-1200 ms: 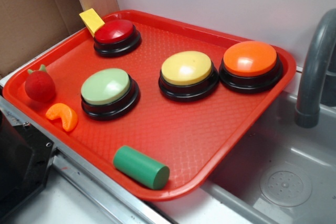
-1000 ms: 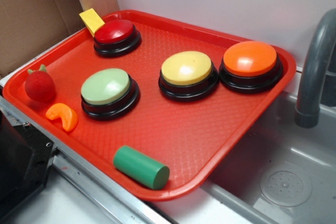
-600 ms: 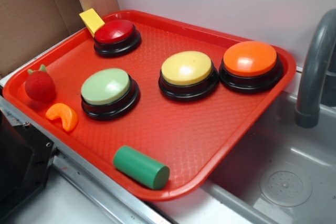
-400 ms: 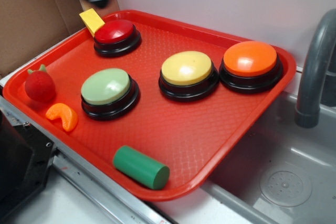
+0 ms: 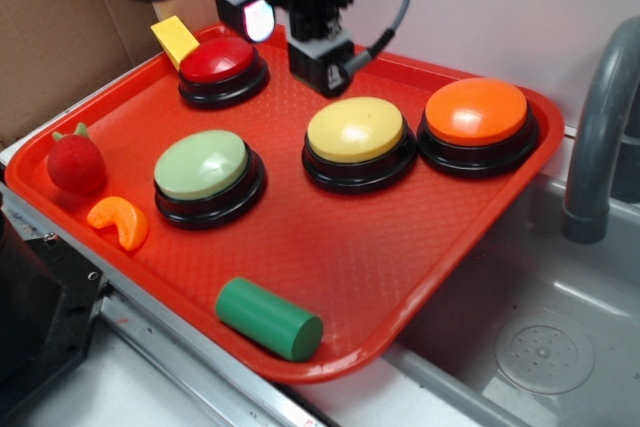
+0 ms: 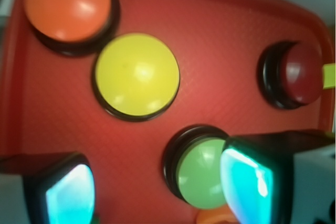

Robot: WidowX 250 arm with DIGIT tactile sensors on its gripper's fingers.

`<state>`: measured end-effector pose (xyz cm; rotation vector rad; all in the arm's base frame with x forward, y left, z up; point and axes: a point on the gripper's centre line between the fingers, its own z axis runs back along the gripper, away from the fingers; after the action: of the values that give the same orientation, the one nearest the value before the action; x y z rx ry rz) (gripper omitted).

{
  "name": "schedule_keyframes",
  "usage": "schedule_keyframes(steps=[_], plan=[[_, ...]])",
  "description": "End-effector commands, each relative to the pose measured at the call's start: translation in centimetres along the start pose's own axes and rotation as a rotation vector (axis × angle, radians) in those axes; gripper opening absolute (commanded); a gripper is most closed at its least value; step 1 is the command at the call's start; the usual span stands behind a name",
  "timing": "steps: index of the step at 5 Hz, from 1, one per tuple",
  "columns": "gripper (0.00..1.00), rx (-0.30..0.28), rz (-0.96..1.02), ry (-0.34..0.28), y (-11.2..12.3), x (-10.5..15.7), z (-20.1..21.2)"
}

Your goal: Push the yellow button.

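The yellow button [image 5: 355, 130], pale yellow dome on a black base, sits mid-tray between the light green button [image 5: 200, 164] and the orange button [image 5: 476, 111]. My gripper [image 5: 290, 42] hangs open above the tray's back, between the red button [image 5: 217, 59] and the yellow one, touching nothing. In the wrist view the yellow button [image 6: 136, 74] lies ahead of the open gripper [image 6: 157, 192], with bare tray and much of the green button between the fingers. The right fingertip [image 6: 247, 182] overlaps the green button [image 6: 202, 174].
All buttons stand on a red tray [image 5: 330, 247]. A yellow wedge [image 5: 175, 39] leans by the red button. A red strawberry toy [image 5: 76, 163], an orange slice [image 5: 120, 222] and a green cylinder [image 5: 268, 319] lie along the front. A grey faucet [image 5: 600, 127] and sink [image 5: 540, 347] are at right.
The arm has come into view from the top left and moved right and down over the back of the tray. The buttons and toys have not moved.
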<state>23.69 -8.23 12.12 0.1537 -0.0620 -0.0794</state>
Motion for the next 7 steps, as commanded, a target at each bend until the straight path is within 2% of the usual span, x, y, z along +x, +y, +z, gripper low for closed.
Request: schedule_keyframes(steps=[1,2,5,7], plan=[[1.00,-0.015,0.014,-0.041,2.8,0.3,-4.3],[1.00,0.022,0.060,-0.063,3.4,0.7,-5.6],[1.00,0.022,0.060,-0.063,3.4,0.7,-5.6],[1.00,-0.053,0.007,0.017,2.1,4.7,-6.0]])
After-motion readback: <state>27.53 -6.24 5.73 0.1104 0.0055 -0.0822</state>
